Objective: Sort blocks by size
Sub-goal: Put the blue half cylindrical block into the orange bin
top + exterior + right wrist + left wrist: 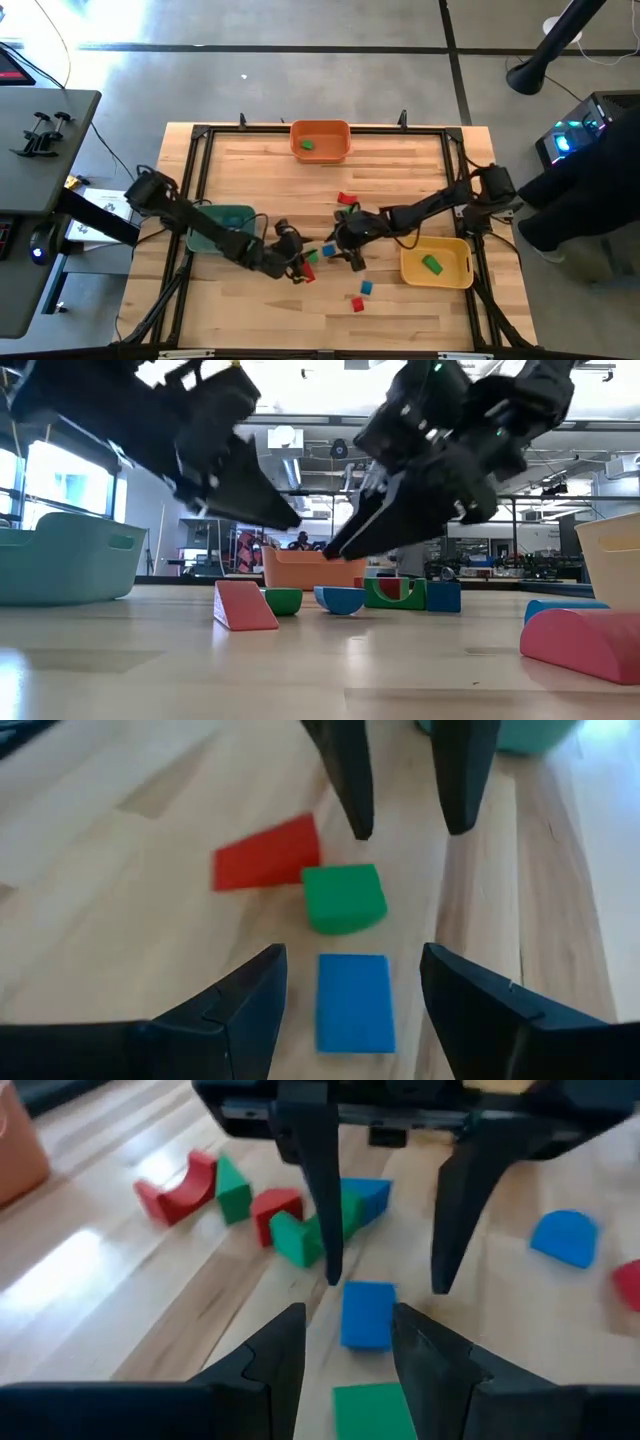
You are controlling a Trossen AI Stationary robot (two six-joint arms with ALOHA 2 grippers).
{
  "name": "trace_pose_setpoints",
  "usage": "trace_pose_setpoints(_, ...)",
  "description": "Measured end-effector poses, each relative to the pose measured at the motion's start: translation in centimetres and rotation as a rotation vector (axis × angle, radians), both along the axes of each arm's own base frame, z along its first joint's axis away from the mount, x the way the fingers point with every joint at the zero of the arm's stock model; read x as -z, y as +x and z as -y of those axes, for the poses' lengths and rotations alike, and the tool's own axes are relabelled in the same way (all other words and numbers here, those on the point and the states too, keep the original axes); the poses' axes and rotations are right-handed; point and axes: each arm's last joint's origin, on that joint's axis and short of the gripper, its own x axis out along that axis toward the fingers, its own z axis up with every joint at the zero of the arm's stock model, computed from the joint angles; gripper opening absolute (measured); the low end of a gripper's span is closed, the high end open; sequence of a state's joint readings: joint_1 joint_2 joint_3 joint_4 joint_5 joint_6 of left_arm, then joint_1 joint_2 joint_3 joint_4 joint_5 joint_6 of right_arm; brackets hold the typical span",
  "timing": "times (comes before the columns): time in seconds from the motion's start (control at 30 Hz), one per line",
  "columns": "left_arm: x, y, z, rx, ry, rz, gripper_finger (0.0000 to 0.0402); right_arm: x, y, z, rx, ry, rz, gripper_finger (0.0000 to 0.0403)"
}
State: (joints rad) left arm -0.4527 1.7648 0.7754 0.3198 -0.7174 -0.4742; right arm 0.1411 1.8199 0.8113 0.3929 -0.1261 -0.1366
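Note:
My left gripper (pixel 297 262) and my right gripper (pixel 343 250) face each other near the table's middle, both open, tips slanting down above the wood. Between them lie a blue block (pixel 327 249), a green block (pixel 312 256) and a red wedge (pixel 308 272), each flat on the table. In the right wrist view the blue block (pixel 354 1000) lies between my right gripper's (pixel 353 950) fingers, with the green block (pixel 343 897) and the red wedge (pixel 265 853) beyond. In the left wrist view the green block (pixel 375 1410) lies between my left gripper's (pixel 348 1310) fingers. I see no touch.
An orange bin (pixel 320 150) with a green block stands at the far edge, a yellow bin (pixel 440 275) with a green block at the right, a teal bin (pixel 225 222) under the left arm. Red and green blocks (pixel 346 205) lie farther off, a blue (pixel 366 287) and a red block (pixel 357 303) nearer.

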Motion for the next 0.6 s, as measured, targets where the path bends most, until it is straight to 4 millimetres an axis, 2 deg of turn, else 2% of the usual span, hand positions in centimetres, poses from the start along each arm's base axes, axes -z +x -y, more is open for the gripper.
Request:
trace_pose_setpoints(0.27,0.5,0.4,-0.4,-0.016,0.006,-0.004,0.0133,1.8,0.2,1.1,0.039,0.06,-0.087,0.0222)
trace_pose_setpoints(0.6,0.3,0.5,-0.4,-0.004,0.017,0.012,0.0133,3.3,0.3,0.9,0.009,0.099,-0.13,0.0216)
